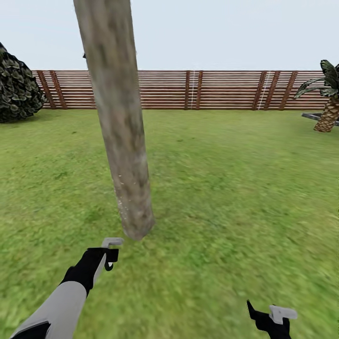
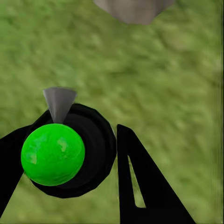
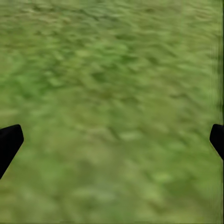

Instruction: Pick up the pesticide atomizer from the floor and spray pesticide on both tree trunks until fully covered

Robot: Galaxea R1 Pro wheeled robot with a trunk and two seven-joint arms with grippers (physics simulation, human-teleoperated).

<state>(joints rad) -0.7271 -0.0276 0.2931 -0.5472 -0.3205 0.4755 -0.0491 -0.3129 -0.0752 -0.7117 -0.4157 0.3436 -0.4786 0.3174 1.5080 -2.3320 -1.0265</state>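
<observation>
Head view: left gripper clenched around pesticide atomizer, near tree trunk base; right gripper released, over grass.

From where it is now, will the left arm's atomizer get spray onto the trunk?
Probably yes. The left gripper holds the atomizer low on the near side of the trunk, just short of its base, with bare grass between. The upper trunk would likely need the arm raised.

Green lawn runs back to a brown slatted wooden fence under a pale grey sky. Dark leafy bush at the lawn's far left edge, short palm at the far right by a grey slab.
</observation>
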